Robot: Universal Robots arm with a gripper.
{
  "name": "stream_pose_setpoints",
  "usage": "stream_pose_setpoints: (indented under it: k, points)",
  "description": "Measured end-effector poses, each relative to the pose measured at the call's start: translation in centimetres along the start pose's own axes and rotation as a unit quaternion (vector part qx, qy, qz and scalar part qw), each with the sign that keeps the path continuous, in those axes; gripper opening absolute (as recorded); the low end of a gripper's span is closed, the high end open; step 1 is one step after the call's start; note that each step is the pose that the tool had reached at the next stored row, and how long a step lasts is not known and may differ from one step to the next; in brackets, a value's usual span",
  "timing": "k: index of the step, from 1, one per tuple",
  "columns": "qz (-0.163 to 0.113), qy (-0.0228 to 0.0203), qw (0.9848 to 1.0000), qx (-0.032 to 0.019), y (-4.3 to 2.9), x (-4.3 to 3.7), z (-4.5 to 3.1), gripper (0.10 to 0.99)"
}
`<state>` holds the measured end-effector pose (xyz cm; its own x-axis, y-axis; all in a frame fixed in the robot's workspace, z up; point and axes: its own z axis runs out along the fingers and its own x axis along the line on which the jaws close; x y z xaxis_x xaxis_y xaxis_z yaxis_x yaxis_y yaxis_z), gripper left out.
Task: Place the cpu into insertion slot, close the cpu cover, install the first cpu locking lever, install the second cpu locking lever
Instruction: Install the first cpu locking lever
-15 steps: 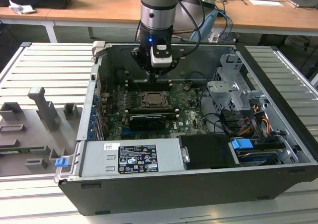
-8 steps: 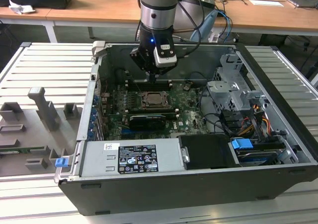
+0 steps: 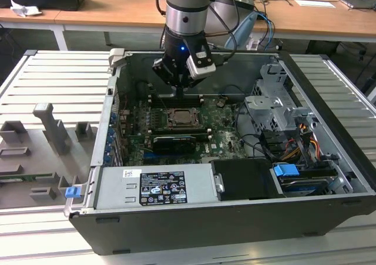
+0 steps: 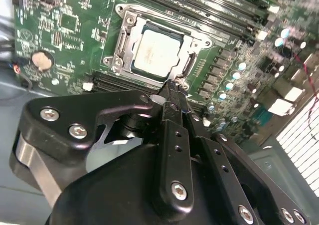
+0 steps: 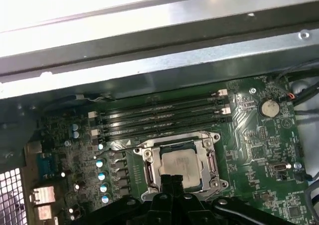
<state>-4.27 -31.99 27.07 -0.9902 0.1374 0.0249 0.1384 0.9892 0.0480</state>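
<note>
Though metal-framed, pale square cpu (image 4: 155, 54)

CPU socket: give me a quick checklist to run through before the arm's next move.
1. Cpu seated flat in the slot: ok.
2. Cover down flat around the cpu: ok.
3. Levers latched: cannot tell.
4. Gripper empty: ok. It is shut on nothing, with its tip at the cover's edge in both wrist views.
5. Cables away from the slot: ok. They lie toward the exterior view's right.
</note>
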Motion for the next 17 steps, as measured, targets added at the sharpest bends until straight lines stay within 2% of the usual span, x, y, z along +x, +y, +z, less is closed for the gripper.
stream_pose_setpoints:
  k: [4,5,9,14,17]
  points:
    - [-0.038,0.0018,0.9993,0.0009,0.0,0.0,0.01,0.106]
    - [-0.054,0.0026,0.9985,0.0013,0.0,0.0,0.01,0.106]
    - [-0.086,0.0041,0.9963,0.0021,0.0,0.0,0.01,0.106]
    - [-0.123,0.0059,0.9923,0.003,0.0,0.0,0.01,0.106]
    - [-0.155,0.0074,0.9879,0.0038,0.0,0.01,0.01,0.106]
